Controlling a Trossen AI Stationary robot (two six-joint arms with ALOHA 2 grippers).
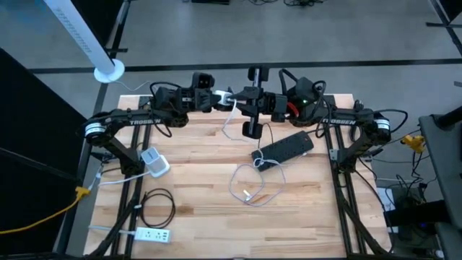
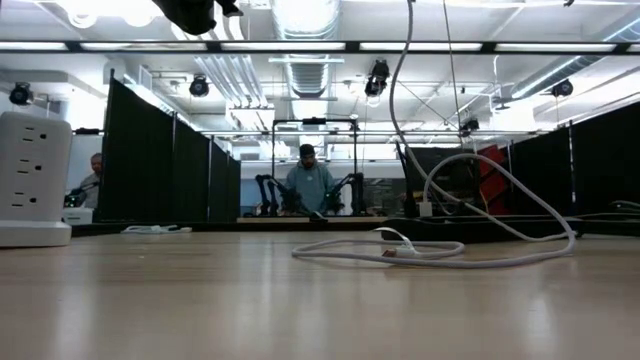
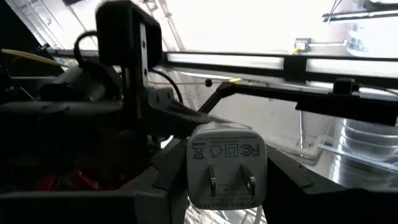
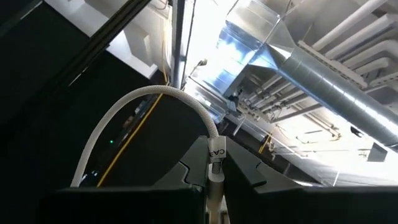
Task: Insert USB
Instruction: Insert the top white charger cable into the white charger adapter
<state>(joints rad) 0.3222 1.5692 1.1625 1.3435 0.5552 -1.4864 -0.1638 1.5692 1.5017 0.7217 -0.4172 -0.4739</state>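
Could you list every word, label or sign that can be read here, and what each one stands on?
"TROSSEN": left arm and right arm, high view.
"CA", cut off: tag on white cable.
Certification marks: white charger; its small print is unreadable.

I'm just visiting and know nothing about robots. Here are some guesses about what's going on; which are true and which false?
1. The left gripper holds a white wall charger. True.
2. The right gripper is empty. False: it is shut on a white cable.
3. Both arms are raised near the table's far edge. True.
4. The black power strip hangs in the air. False: it lies on the table.
5. A white tower power strip stands on the table. True.
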